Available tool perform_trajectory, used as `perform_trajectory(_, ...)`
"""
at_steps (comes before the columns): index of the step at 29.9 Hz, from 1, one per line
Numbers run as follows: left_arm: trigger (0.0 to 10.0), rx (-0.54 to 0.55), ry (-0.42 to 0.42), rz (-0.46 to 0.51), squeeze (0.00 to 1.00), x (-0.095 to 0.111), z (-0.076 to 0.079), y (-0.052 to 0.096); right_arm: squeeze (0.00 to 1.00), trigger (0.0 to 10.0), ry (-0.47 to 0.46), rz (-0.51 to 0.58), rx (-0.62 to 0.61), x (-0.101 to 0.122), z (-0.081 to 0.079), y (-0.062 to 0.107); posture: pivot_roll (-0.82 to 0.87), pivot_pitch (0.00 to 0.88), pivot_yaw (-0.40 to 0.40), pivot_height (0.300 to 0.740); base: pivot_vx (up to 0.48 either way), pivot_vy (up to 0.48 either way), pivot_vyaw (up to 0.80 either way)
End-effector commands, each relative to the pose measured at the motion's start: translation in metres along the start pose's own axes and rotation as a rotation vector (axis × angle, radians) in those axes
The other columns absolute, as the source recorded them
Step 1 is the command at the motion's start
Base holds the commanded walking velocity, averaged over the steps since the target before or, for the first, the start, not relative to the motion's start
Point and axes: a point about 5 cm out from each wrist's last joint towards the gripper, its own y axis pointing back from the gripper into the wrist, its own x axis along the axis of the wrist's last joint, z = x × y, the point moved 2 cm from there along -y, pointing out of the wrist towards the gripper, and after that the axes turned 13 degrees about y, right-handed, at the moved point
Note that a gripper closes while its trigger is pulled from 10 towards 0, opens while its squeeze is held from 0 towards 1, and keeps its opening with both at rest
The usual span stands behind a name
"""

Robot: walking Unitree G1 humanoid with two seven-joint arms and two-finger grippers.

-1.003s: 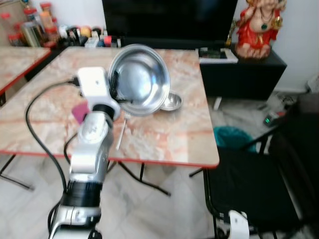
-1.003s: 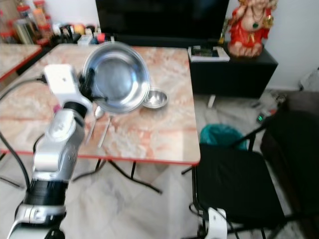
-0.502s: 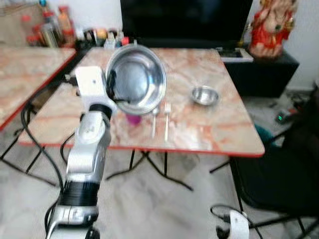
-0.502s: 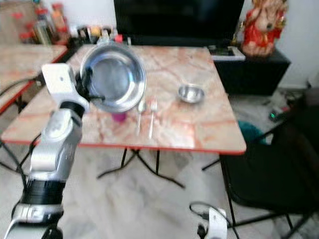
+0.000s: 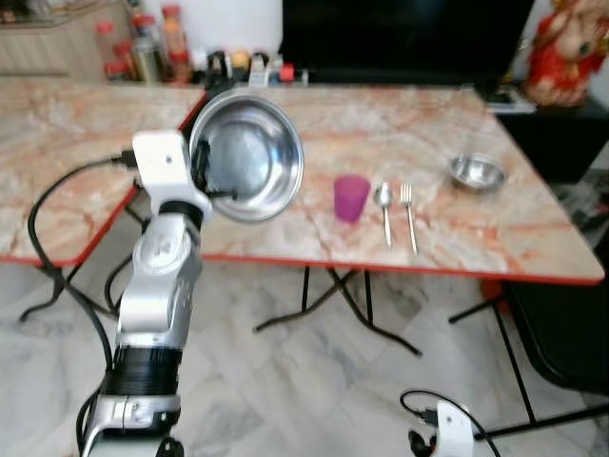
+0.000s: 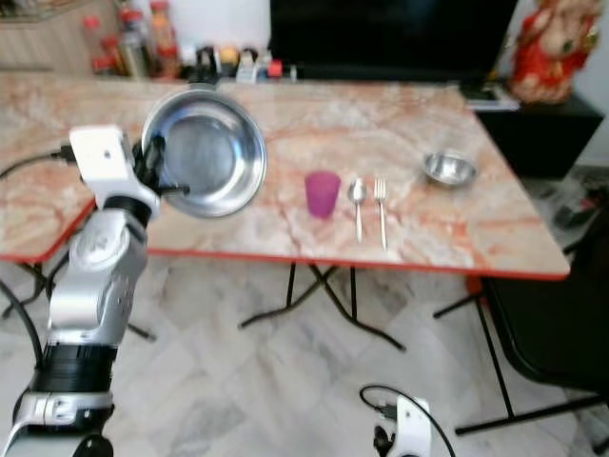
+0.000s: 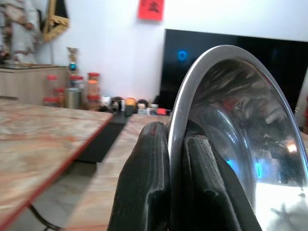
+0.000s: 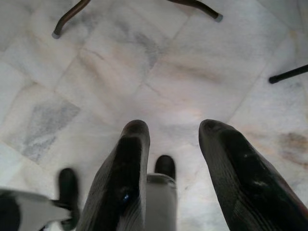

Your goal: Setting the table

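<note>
My left gripper (image 5: 206, 181) is shut on the rim of a large steel plate (image 5: 249, 159), held raised and tilted on edge in front of the marble table (image 5: 476, 238). In the left wrist view both black fingers (image 7: 149, 178) pinch the plate's rim (image 7: 226, 53). On the table stand a purple cup (image 5: 350, 198), then a spoon (image 5: 383, 205) and a fork (image 5: 408, 211) side by side, and a small steel bowl (image 5: 477, 171) further right. My right gripper (image 8: 175, 163) hangs open over the floor.
A second marble table (image 5: 57, 143) adjoins on the left. Bottles and jars (image 5: 152, 48) line the back by a dark TV (image 5: 409, 38). A red figurine (image 5: 571, 48) stands at the back right. A black chair (image 5: 566, 333) sits by the table's right corner.
The camera has swung, so the table shifted rightward in view and the cup, once behind the plate, shows beside it. The plate stays clamped in my left gripper.
</note>
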Motion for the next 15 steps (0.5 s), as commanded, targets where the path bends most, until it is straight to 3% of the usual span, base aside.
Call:
perform_trajectory(1, 10.0, 0.031, -0.028, 0.010, 0.00, 0.0044, -0.0102, 0.0004, 0.00, 10.0, -0.013, 0.007, 0.008, 0.0022, -0.0052, -0.0010, 0.09, 0.000, -0.033, 0.740, 0.000, 0.480, 0.00)
perform_trajectory(15, 10.0, 0.044, -0.038, -0.010, 0.00, -0.0016, -0.0156, 0.0032, 0.00, 10.0, -0.012, 0.007, 0.003, 0.0020, -0.0037, -0.0008, 0.10, 0.000, -0.038, 0.740, 0.000, 0.480, 0.00)
